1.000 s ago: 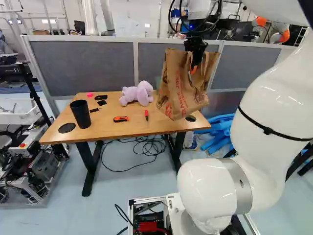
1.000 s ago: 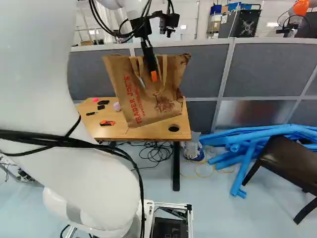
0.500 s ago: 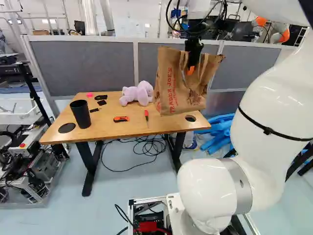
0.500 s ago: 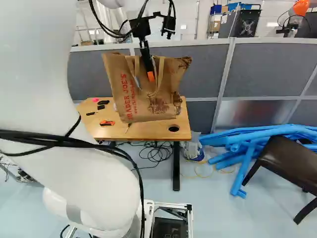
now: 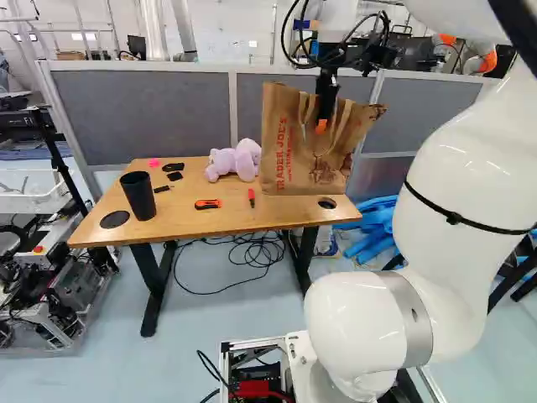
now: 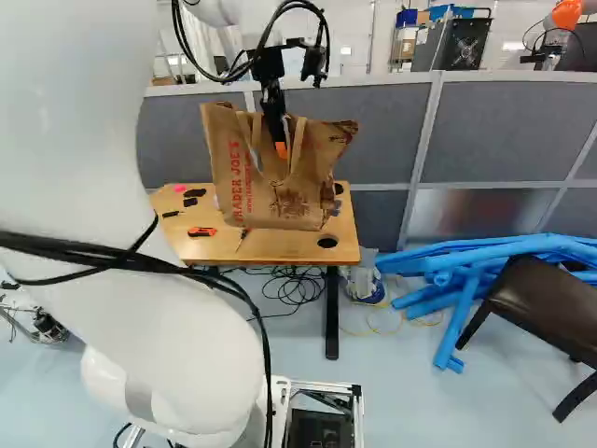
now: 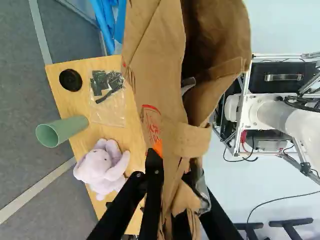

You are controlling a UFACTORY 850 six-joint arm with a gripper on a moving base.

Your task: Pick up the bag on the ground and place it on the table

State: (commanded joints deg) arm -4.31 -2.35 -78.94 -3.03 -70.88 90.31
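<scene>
Hand (image 5: 321, 126) grasping bag (image 5: 294, 164) near its handles; bottom hangs lowest, beside or above desk (image 5: 231, 215), presumably for upright placement.

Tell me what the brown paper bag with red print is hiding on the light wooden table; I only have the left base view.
Observer: The wrist view shows a green cylindrical cup on the table, between the lavender plush toy and the round black hole.

Operator: Check for anything else there before I lower the bag.

Observer: Yes, a clear plastic pouch with black pieces in it lies beside the cup, nearer the bag.
</scene>
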